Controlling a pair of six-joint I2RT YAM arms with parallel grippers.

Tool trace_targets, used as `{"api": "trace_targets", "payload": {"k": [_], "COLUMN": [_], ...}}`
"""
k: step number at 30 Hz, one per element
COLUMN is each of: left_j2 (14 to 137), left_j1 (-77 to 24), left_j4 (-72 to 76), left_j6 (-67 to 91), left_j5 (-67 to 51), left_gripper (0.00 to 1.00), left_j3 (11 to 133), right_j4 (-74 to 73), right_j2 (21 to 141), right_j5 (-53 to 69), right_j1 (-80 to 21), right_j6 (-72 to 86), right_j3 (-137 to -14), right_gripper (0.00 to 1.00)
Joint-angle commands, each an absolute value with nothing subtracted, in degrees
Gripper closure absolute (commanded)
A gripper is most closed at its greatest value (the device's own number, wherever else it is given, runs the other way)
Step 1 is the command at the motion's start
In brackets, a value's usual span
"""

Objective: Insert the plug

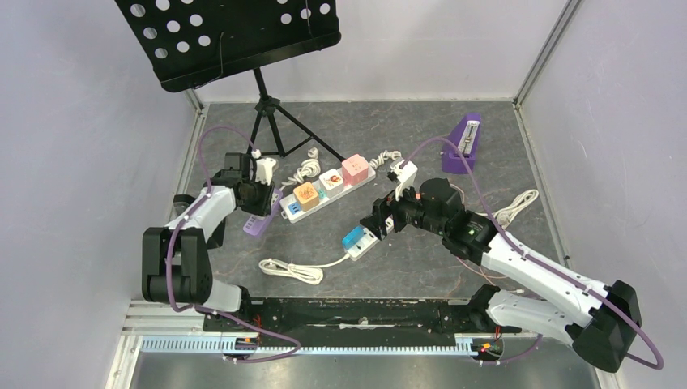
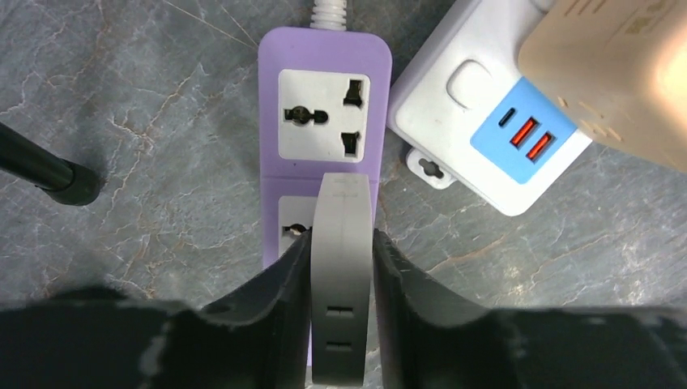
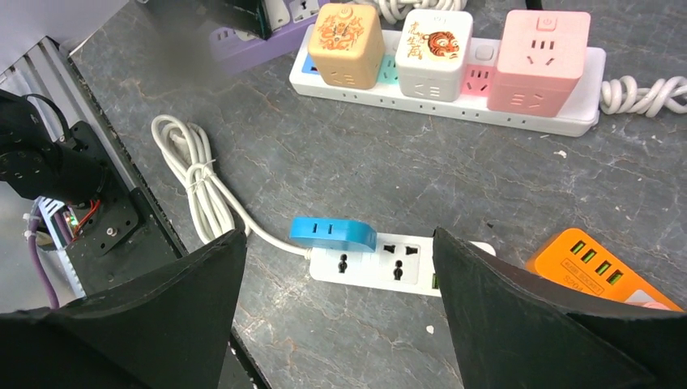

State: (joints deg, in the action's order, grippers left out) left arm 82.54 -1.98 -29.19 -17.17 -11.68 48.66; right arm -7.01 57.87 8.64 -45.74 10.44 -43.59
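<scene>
Grey-white flat plastic plug [image 2: 344, 267] is clamped in the left gripper [image 2: 342, 243], one black finger [image 2: 275, 284] on each of its flat sides. It sits over the near socket of the purple 2-socket plastic power strip [image 2: 324, 49], covering most of that socket. Can't tell if the prongs are in. The far socket is open and in full view.

Just right of the purple strip is the end of a long white power strip [image 2: 454, 89] with a blue USB panel. It carries 3 cube adapters: orange [image 1: 305, 193], white [image 1: 330, 180], pink [image 1: 355, 168].

Right gripper [image 3: 339, 243] is spread wide with nothing in it. It hangs above a small white 2-socket power strip [image 3: 381, 263] that has a blue plug [image 3: 332, 232] at its left end. The white cable [image 3: 194, 178] from it lies coiled on the grey marbled table [image 3: 364, 178]. An orange USB charger [image 3: 591, 263] lies just beside that strip.

At the back of the table: a black perforated music stand [image 1: 235, 32] and a purple metronome [image 1: 463, 142].
</scene>
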Motion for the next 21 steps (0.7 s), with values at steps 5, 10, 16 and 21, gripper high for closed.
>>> {"api": "trace_targets", "payload": {"k": [5,10,16,21], "left_j2": [79.5,76.3,75.0,75.2], "left_j1": [-2.4,-2.3,-2.3,-2.3], "left_j4": [-25.5,-26.3,-27.1,-29.5], "left_j6": [-15.1,-16.6,-17.1,-20.5], "left_j5": [-10.0,-9.3,-9.8,-10.8], "left_gripper": [0.29,0.29,0.43,0.46], "left_j3": [49.8,50.6,50.6,50.0], "right_j4": [-5.5,-5.9,-6.0,-6.2], "right_j2": [56.3,56.0,55.9,55.9], "right_j5": [6.9,6.6,5.8,5.8], "right_j1": [-45.5,-45.5,-45.5,-45.4], "right_j6": [9.5,9.1,8.9,8.8], "right_j3": [-44.5,-44.4,-44.3,-44.3], "right_gripper": [0.13,0.12,0.12,0.12]}}
